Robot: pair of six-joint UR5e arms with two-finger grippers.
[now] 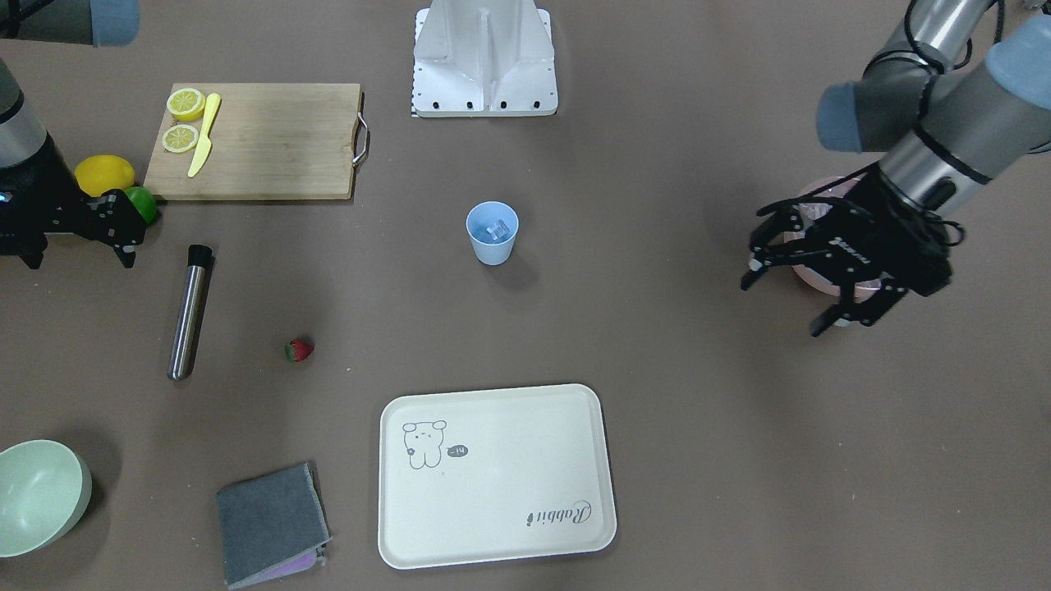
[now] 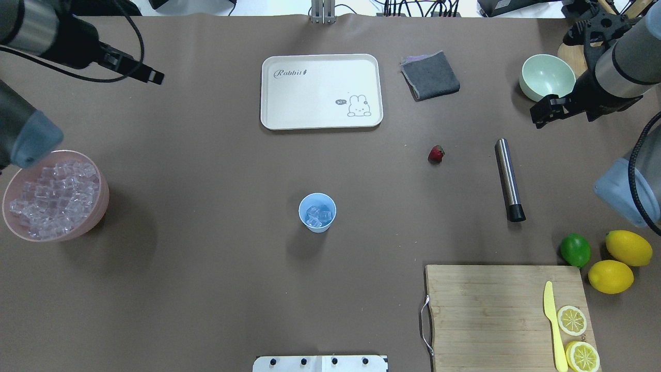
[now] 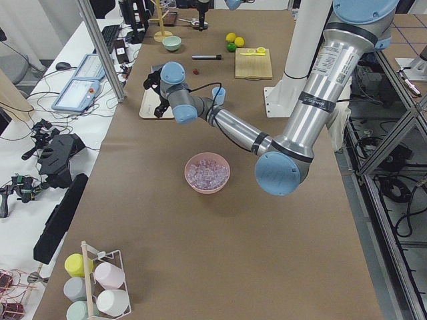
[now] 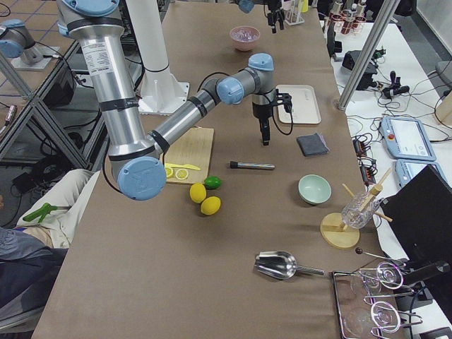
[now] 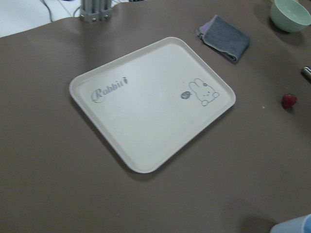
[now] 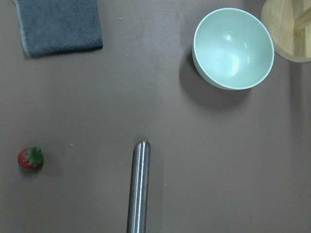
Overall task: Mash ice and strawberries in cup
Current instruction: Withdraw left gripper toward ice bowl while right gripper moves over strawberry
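Note:
The light blue cup stands upright mid-table with a few cubes of ice inside. More ice fills the pink bowl at the left. The strawberry lies alone on the table, beside a steel muddler. My left gripper hovers open and holds nothing, beyond the pink bowl and well away from the cup. Near the green bowl, my right gripper hangs open above the table with nothing in it.
A cream tray and a grey cloth lie on the far side. A pale green bowl sits at the far right. A cutting board carries lemon halves and a yellow knife. Two lemons and a lime lie beside it.

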